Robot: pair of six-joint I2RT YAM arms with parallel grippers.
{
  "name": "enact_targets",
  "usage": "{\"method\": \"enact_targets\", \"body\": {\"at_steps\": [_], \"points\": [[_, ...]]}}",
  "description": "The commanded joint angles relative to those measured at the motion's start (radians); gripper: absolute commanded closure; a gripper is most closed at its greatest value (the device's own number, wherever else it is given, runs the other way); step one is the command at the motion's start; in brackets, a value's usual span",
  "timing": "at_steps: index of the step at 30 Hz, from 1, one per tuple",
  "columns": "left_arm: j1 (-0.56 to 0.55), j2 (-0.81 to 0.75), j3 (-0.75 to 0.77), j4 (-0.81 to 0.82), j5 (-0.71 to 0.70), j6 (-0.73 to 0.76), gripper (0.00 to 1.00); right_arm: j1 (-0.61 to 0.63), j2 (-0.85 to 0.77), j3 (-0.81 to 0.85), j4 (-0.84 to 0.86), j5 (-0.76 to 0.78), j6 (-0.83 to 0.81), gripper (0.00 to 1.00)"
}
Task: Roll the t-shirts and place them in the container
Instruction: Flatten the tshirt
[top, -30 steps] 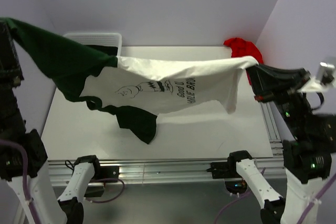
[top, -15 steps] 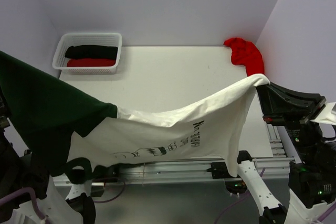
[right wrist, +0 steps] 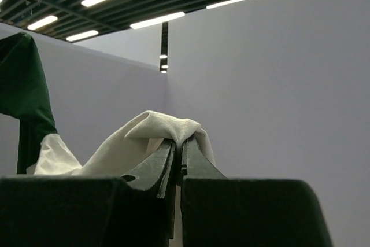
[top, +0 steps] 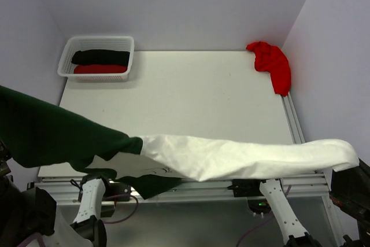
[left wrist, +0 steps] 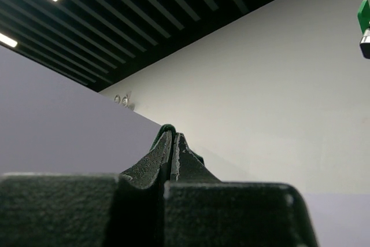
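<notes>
White-and-green t-shirt (top: 231,157) hung stretched over the near edge of the table (top: 173,91).
The soft, limp cotton ran left to right, its green end pinched by the left gripper (left wrist: 172,143) and its white end by the right gripper (right wrist: 178,146).

White t-shirt (top: 248,159), dark green sleeve; red t-shirt (top: 272,65); white lattice basket (top: 98,38); black roll (top: 101,57), red roll (top: 99,69).
</notes>
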Motion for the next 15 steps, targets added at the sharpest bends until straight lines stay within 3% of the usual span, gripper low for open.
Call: {"method": "enact_targets", "body": {"at_steps": [1, 8, 15], "points": [[0.012, 0.028, -0.056, 0.017, 0.004, -0.055, 0.99, -0.006, 0.040, -0.033, -0.019, 0.051, -0.010, 1.00], [0.076, -0.012, -0.382, 0.111, 0.068, -0.121, 0.99, -0.006, -0.044, -0.426, 0.048, 0.135, 0.093, 1.00], [0.079, -0.066, -0.817, 0.197, 0.137, -0.155, 0.99, -0.006, -0.155, -0.816, 0.135, 0.218, 0.181, 1.00]]}}
